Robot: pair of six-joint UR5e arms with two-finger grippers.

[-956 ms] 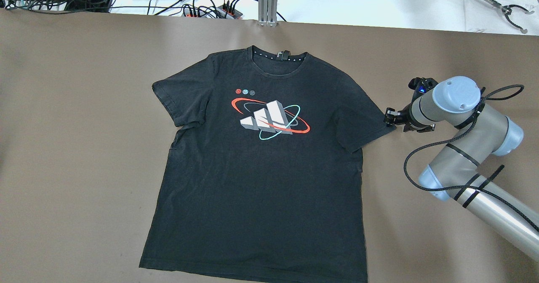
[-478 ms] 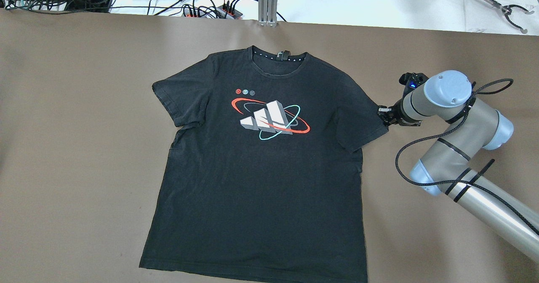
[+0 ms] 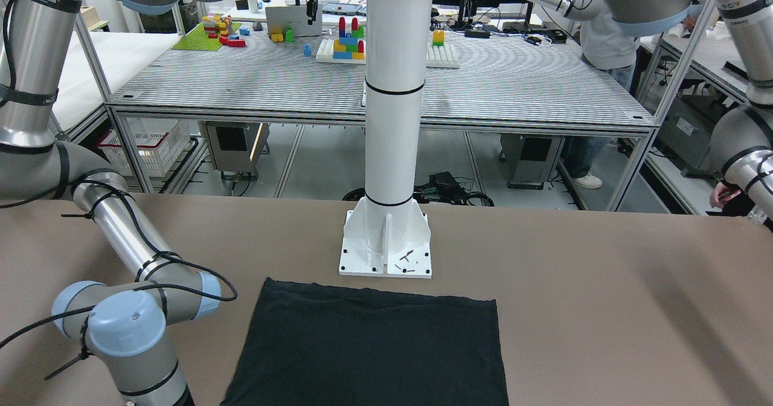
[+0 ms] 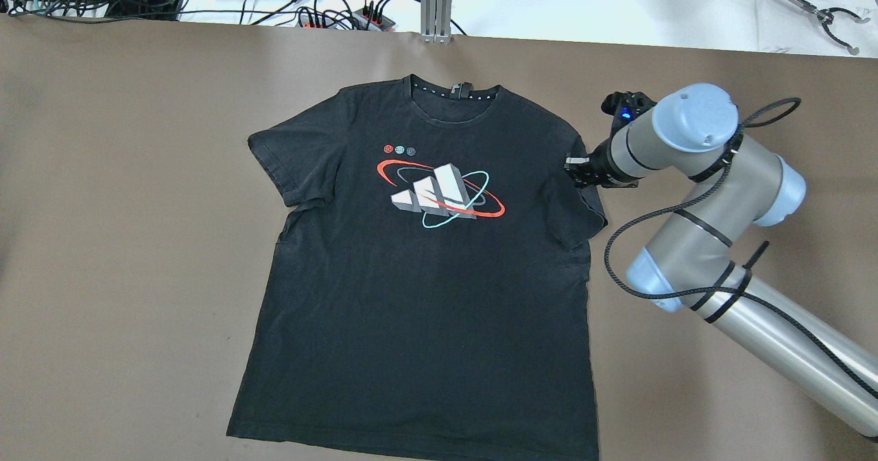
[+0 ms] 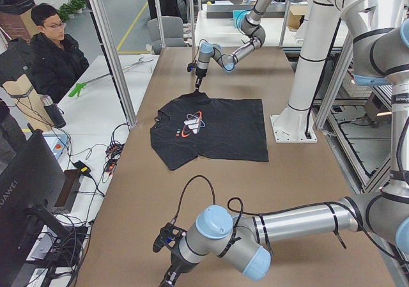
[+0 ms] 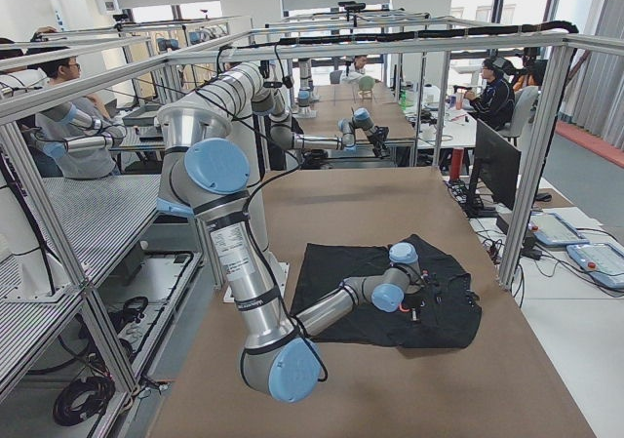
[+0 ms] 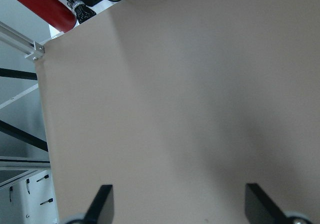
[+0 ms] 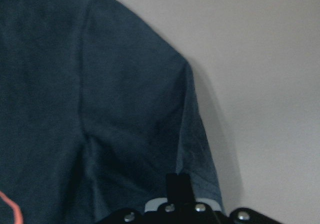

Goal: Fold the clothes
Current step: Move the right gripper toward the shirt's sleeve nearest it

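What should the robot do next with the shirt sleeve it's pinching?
Probably carry the sleeve inward toward the logo and lay it flat: the right gripper pinches its edge, and the rest of the T-shirt lies flat.

Black T-shirt (image 4: 425,310) — soft matt cloth — on smooth matt table (image 4: 123,241).
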